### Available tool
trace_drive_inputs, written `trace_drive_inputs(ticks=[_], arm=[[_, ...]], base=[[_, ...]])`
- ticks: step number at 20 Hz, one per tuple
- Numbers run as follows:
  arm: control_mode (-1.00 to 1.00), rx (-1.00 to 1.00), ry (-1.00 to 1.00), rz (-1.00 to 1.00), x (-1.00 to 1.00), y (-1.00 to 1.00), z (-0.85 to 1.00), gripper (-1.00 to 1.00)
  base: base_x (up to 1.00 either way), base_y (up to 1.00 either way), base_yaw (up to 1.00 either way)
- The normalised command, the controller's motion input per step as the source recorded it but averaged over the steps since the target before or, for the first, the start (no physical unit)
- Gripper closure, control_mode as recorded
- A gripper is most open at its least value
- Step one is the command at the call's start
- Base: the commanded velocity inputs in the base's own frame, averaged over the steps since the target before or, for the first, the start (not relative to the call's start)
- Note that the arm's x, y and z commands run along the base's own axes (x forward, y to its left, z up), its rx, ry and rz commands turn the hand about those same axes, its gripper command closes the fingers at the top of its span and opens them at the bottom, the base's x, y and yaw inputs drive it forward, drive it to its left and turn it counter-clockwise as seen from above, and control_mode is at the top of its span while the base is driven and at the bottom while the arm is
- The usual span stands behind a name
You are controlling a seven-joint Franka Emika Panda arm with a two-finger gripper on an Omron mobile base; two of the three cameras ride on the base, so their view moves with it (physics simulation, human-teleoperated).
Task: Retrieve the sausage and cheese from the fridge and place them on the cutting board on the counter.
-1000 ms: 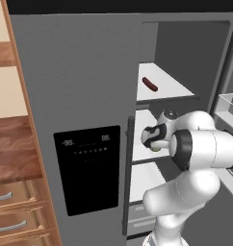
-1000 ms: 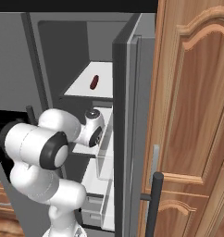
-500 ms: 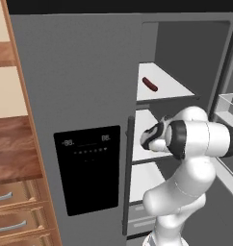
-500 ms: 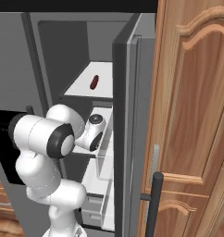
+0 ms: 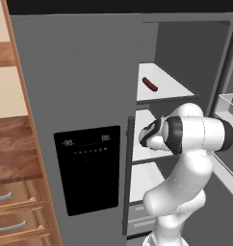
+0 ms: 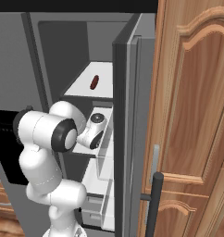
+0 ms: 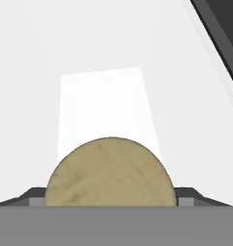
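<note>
The scene is a kitchen with a tall grey fridge (image 5: 84, 96) whose right compartment stands open, its door (image 6: 127, 115) swung out at the center of the right base view beside a brown wooden cabinet (image 6: 192, 115). A dark reddish worktop (image 5: 12, 153) appears at the left edge of the left base view, above drawers with silver handles. The sausage (image 5: 150, 84) lies on the upper white shelf (image 5: 171, 89), at upper center of both base views. The white arm reaches onto the shelf below it. In the hand view, the cheese (image 7: 110, 173) fills the lower center, resting on white shelf surface between the two dark fingertips (image 7: 34, 196) of the gripper (image 7: 110, 199). The fingertips sit just beside the cheese on either side; contact cannot be confirmed.
</note>
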Motion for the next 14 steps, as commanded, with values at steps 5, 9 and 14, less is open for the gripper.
trace_drive_inputs(ticks=[5, 9, 14], arm=[[-1.00, 0.00, 0.02, 0.00, 0.00, -0.01, -0.02, 1.00], [-1.00, 0.00, -0.11, 0.00, -0.54, 0.00, 0.04, 1.00], [-1.00, 0.00, -0.16, 0.00, -0.90, 0.00, 0.69, 1.00]], base=[[0.00, 0.00, 0.00], [0.00, 0.00, 0.00], [0.00, 0.00, 0.00]])
